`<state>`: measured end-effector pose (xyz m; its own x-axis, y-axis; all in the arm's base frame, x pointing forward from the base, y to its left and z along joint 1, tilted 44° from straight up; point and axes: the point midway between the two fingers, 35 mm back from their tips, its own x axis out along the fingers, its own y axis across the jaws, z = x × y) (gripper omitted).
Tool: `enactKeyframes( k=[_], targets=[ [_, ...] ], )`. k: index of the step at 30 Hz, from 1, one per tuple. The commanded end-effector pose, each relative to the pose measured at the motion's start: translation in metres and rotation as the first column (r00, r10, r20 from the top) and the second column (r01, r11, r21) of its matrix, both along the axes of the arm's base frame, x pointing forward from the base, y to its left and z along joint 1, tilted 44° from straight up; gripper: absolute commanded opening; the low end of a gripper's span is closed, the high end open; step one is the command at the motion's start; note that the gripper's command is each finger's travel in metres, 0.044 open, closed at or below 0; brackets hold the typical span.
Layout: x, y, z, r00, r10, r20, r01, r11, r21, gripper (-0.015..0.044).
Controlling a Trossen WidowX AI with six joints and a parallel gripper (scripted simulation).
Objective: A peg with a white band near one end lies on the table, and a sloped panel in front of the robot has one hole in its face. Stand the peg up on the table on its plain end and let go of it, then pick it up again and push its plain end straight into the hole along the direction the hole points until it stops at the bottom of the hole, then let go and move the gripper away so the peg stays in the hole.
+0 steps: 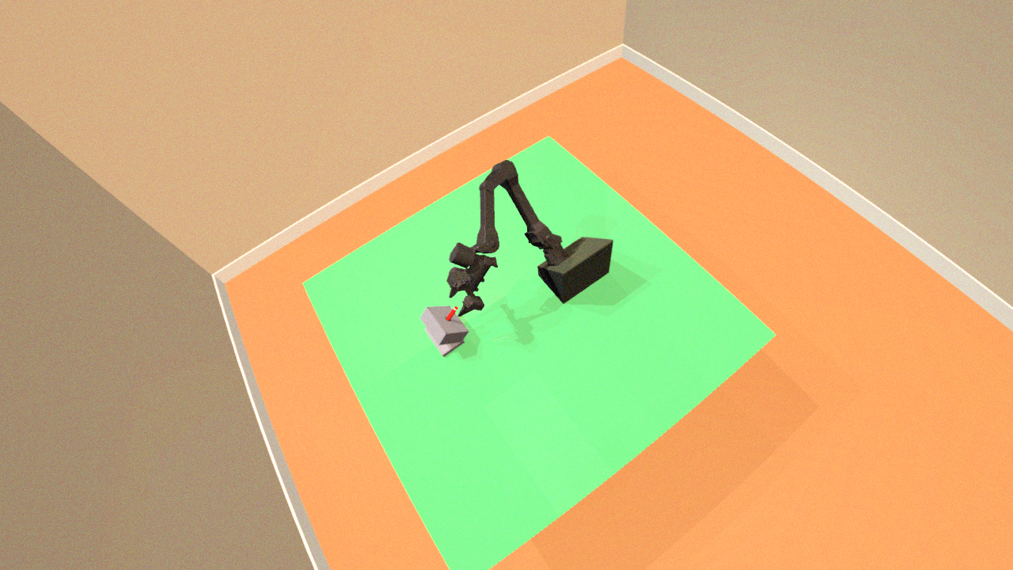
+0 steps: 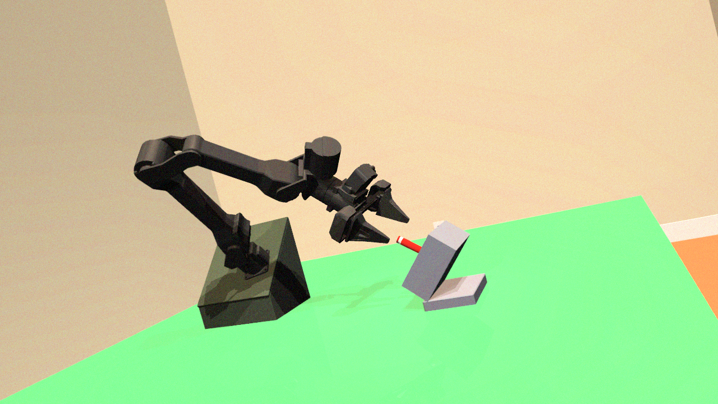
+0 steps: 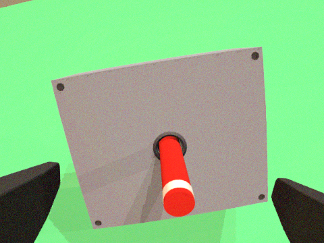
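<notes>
- Centrally, a grey sloped panel point(image 3: 162, 135) stands on a green table point(image 2: 502, 351), and every place below is given relative to this panel.
- Its flat face tilts back toward the robot, with a small dark screw near each corner and one round hole point(image 3: 169, 143) a little below the middle.
- From that hole juts a red peg point(image 3: 175, 175), its plain end seated inside and its white-banded end sticking out toward the camera.
- How deep the peg sits in the hole cannot be judged from these views.
- Behind the panel's lower edge, a low grey foot point(image 2: 459, 293) lies flat on the table.
- Facing the panel's front, a dark gripper point(image 2: 392, 225) hovers in the air, spread almost as wide as it can go and holding nothing.
- One fingertip point(image 2: 380, 235) points toward the peg's banded end, with a small gap of air showing between them in the exterior view.
- From the wrist view, the two dark fingers sit at the far left and far right lower corners, well clear of the peg on both sides.
- Farther back from the panel's front, the jointed black arm point(image 2: 225, 165) bends up and over from a dark box-shaped base point(image 2: 251, 276) resting on the table.
- Around the green table, an orange floor point(image 1: 814, 283) meets pale tan walls.
</notes>
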<state>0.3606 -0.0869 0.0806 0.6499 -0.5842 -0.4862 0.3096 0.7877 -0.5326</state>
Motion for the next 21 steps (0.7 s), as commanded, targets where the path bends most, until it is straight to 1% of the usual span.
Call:
enactKeyframes(
  k=[1,21],
  targets=[
    [-0.004,0.003,0.002,1.0,-0.004,0.001,0.004,1.0,0.001,0.044],
    [-0.018,0.019,0.015,1.0,-0.001,0.001,0.001,1.0,0.0,0.044]
  ],
)
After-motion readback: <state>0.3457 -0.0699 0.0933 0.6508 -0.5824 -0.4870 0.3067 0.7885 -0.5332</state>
